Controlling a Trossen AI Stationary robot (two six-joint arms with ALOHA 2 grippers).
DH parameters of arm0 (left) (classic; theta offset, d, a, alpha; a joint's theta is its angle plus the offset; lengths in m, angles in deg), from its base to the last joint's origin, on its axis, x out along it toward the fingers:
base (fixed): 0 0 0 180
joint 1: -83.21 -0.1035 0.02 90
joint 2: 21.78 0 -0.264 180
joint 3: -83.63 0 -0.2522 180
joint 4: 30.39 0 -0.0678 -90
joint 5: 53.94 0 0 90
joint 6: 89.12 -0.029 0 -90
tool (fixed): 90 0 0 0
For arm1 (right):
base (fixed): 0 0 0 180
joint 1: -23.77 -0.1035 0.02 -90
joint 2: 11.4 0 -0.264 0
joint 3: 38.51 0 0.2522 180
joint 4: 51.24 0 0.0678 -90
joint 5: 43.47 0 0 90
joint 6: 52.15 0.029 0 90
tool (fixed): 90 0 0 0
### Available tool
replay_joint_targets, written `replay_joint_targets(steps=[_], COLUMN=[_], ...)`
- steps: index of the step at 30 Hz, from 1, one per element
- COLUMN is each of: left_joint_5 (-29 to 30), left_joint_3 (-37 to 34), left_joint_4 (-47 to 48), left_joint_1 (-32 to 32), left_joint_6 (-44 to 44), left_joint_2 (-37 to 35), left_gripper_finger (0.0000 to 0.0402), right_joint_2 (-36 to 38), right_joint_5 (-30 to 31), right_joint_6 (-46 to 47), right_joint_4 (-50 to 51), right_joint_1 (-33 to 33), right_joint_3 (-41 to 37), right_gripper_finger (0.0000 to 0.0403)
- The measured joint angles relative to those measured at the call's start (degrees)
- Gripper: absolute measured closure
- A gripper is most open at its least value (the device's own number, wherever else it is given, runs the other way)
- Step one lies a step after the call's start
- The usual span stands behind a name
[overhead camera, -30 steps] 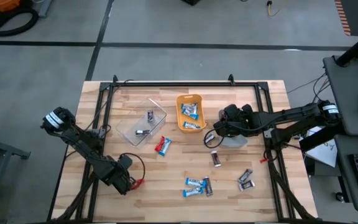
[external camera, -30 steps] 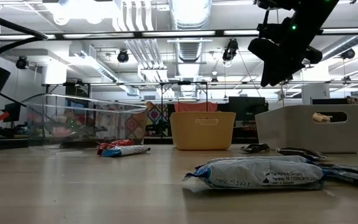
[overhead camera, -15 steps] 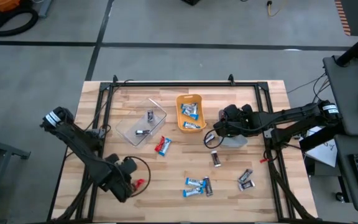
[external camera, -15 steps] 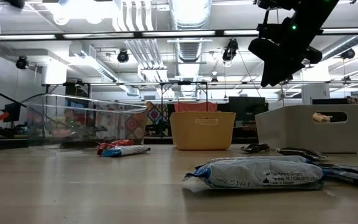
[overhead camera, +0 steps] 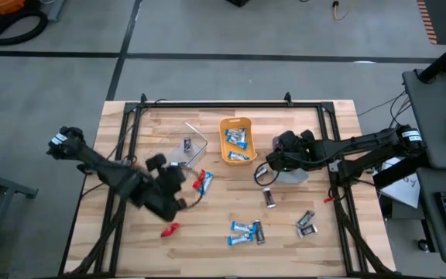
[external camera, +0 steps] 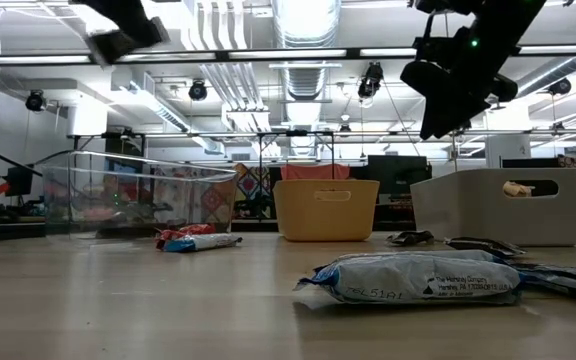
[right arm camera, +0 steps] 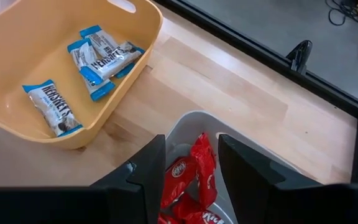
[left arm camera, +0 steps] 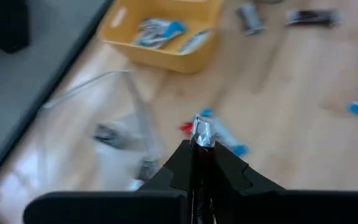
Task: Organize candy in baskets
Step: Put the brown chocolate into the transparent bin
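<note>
I work in a lab or workshop: bare ceiling ducts (external camera: 303, 20) and strip lights (external camera: 268, 55) overhead, grey concrete floor (overhead camera: 207, 31), a wooden table (overhead camera: 231, 198) on a black metal frame, loose cables (overhead camera: 339, 9) nearby.

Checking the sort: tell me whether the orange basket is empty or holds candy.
Holds candy. The orange basket has blue-and-white wrapped bars lying inside; the high view shows them in the basket too.

Bright, even overhead lighting with soft shadows; the left wrist view is motion-blurred.
</note>
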Motion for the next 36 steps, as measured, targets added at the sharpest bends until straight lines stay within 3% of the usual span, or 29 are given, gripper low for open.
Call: replay_joint_targets(steps=[6,21,26,36], left_joint_5=[-3.57,-27.87,-32.45,-32.83], left_joint_3=[-4.69,-17.51,-18.66,-18.70], left_joint_4=[-0.84,-17.00,-18.86,-20.43], left_joint_1=[-12.39,-41.85,-46.73,-47.81], left_joint_6=[-9.42,-34.17,-35.89,-32.65], left_joint_2=[-3.38,-5.12,-3.78,2.40], left_gripper_finger=[0.0395,0.0395,0.0395,0.0391], right_joint_2=[0.00,0.00,0.00,0.00], right_joint_5=[0.02,0.02,0.02,0.02], right_joint_6=[-0.04,-0.13,-0.13,-0.13], right_joint_4=[-0.04,-0.91,-1.05,-1.37], right_joint_1=[-0.81,-1.71,-1.71,-1.71], right_joint_3=[0.00,-0.12,-0.35,-1.47], right_gripper_finger=[0.0258,0.0263,0.0258,0.0266])
